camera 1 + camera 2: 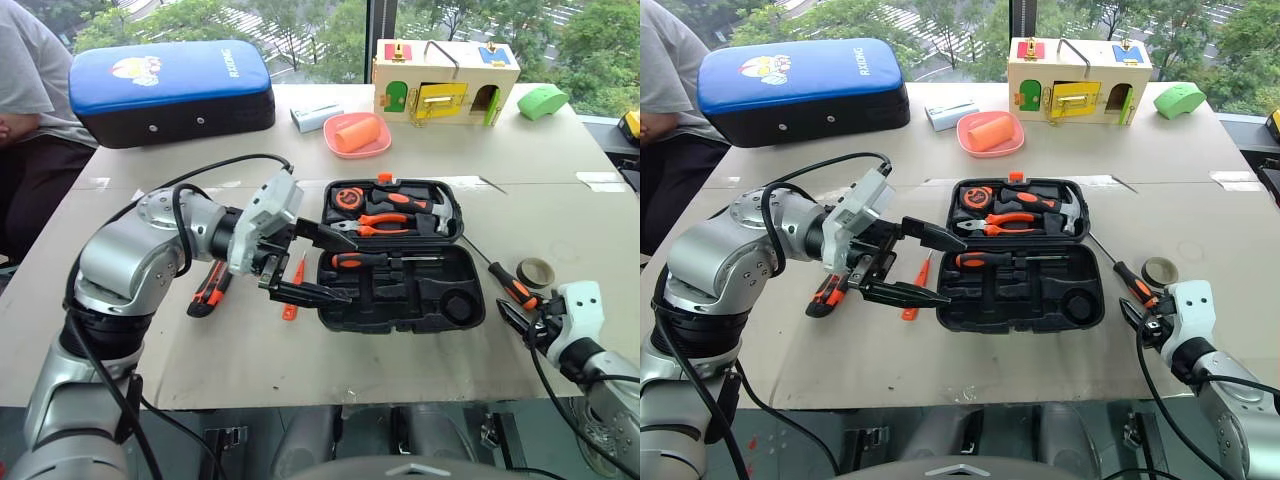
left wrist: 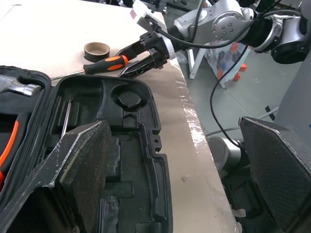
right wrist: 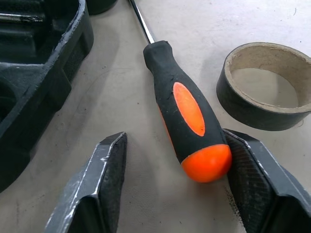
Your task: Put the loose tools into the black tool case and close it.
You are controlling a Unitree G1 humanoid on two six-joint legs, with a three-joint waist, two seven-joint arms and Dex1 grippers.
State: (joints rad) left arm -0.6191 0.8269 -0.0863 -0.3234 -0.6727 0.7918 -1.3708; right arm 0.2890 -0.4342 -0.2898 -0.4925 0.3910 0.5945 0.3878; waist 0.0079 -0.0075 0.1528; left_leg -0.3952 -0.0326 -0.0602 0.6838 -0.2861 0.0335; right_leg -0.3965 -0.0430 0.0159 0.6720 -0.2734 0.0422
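We see the right gripper (image 3: 172,189) spread around the screwdriver (image 3: 187,111) handle, tape roll (image 3: 265,87) just beside; left gripper (image 1: 310,265) spread over the case (image 1: 400,290).

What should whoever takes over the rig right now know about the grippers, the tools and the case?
Left gripper: open, empty, above the case's left edge.
Right gripper: open, straddling the butt of the loose screwdriver on the table, right of the black tool case; not yet clamped.
Tape roll: beside that screwdriver.
Utility knife and tester screwdriver: on the table, left of the case.
Done: one screwdriver lies in the open case.
Left: load the four loose tools, close the case.
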